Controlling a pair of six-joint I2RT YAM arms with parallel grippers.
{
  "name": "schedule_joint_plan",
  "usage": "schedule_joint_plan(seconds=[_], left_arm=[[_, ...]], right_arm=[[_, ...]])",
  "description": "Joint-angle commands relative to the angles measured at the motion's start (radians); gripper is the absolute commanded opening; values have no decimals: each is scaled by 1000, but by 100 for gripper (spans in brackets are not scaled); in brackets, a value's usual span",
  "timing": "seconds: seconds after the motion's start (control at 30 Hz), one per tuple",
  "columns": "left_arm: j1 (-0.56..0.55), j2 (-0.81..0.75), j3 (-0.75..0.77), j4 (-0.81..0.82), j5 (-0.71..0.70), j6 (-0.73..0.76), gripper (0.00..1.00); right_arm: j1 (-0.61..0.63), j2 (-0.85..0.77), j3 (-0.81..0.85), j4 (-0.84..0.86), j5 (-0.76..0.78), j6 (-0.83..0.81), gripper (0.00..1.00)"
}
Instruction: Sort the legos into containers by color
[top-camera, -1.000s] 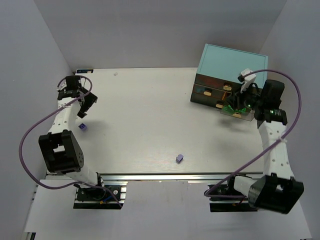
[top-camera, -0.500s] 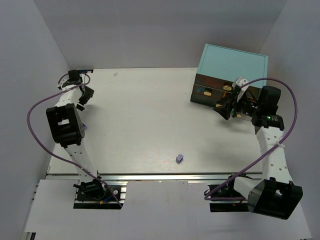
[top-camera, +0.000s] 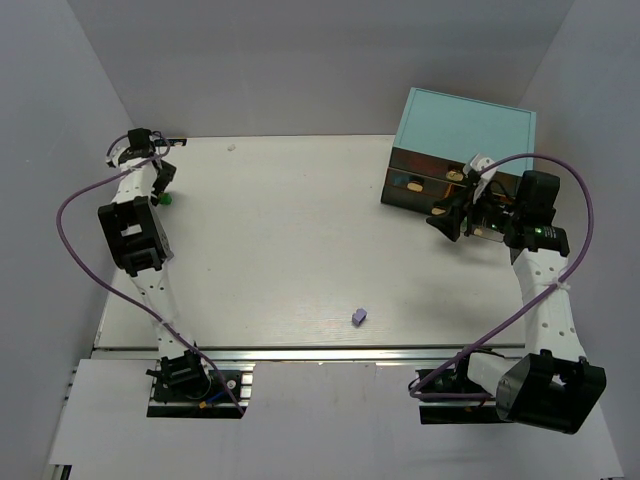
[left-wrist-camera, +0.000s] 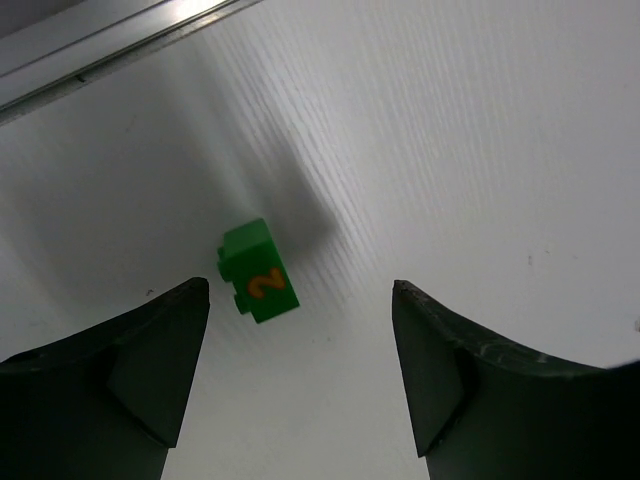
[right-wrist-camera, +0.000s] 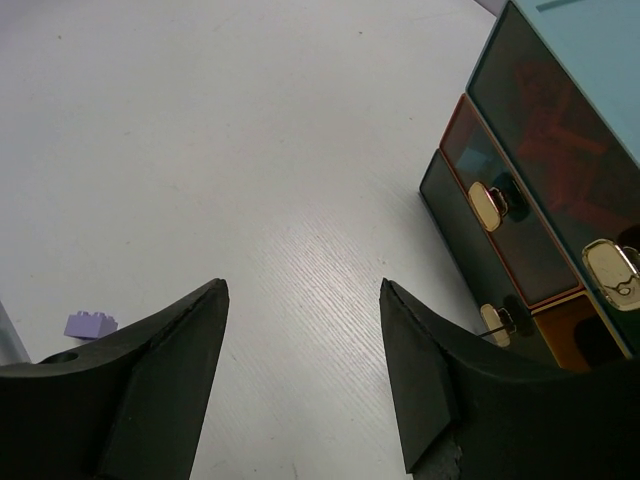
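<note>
A green brick (left-wrist-camera: 259, 284) with an orange mark lies on the white table just ahead of my open, empty left gripper (left-wrist-camera: 300, 295), nearer its left finger. From above the same green brick (top-camera: 165, 198) lies at the far left by my left gripper (top-camera: 160, 180). A lavender brick (top-camera: 359, 316) lies alone near the front middle; it also shows in the right wrist view (right-wrist-camera: 90, 324). My right gripper (top-camera: 447, 221) is open and empty beside the teal cabinet (top-camera: 468, 125), whose clear drawers (right-wrist-camera: 505, 215) with tan handles are to its right.
Grey walls close in the table on the left, back and right. A metal rail (top-camera: 320, 353) runs along the table's front edge. A small white speck (top-camera: 231, 147) lies near the back edge.
My left arm has swung toward the far left corner, away from a lavender brick now mostly hidden by the arm. A green brick now shows beside the gripper. My right gripper has shifted a little by the drawer front.
</note>
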Motion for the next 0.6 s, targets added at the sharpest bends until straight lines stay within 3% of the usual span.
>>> schedule_joint_plan(seconds=[0.0,0.2,0.37,0.57], left_arm=[[17,-4,19,-46,-24,-8,83],[17,19,2,3,19,-15,73],[17,24,-10,29,61,-15,51],[17,-7,-80,59,101,-15,36]], right_arm=[[-4,13,58,-13,13,10,68],[-1,30,73,-7,27,17,68],[-1,31,76,-13,36,13,67],[1,28,70,-10,37,22,67]])
